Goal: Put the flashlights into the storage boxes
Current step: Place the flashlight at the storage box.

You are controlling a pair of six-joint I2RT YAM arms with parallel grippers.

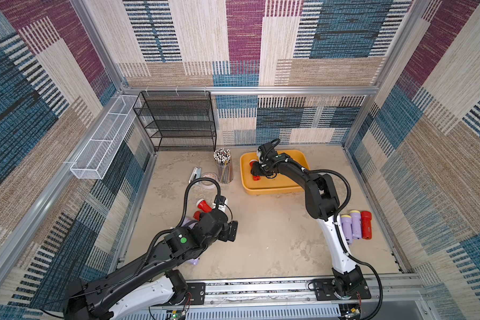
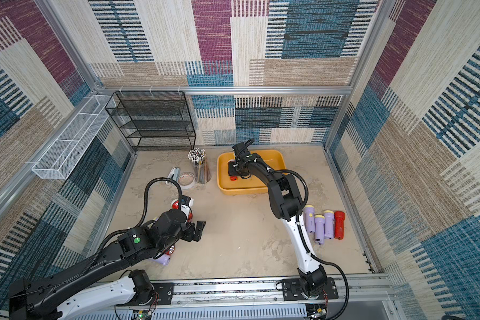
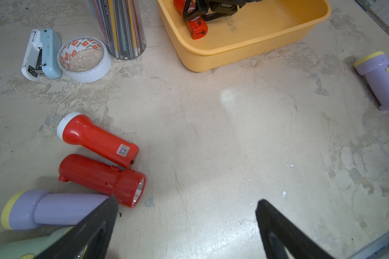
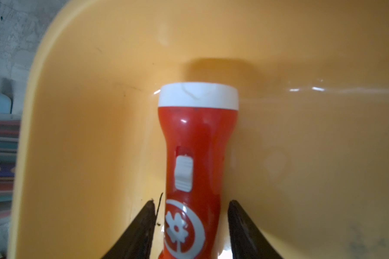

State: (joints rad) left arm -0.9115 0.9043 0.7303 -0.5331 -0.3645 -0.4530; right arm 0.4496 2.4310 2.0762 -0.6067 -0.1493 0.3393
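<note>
While the right jaws stand released, parted with a sliver of gap on either side of a red flashlight (image 4: 195,143), that flashlight lies flat on the floor of the yellow tray (image 4: 88,116), its white head pointing away from them. The left jaws gape wide and empty over the worktop (image 3: 211,134). Two red flashlights (image 3: 99,141) and a lavender one (image 3: 61,209) lie close beside them.

My right gripper (image 1: 258,169) sits low over a red flashlight (image 1: 255,178) inside the yellow tray (image 1: 277,190), above centre; my left gripper (image 1: 230,231) hangs left of centre, over the table (image 1: 275,238).
</note>
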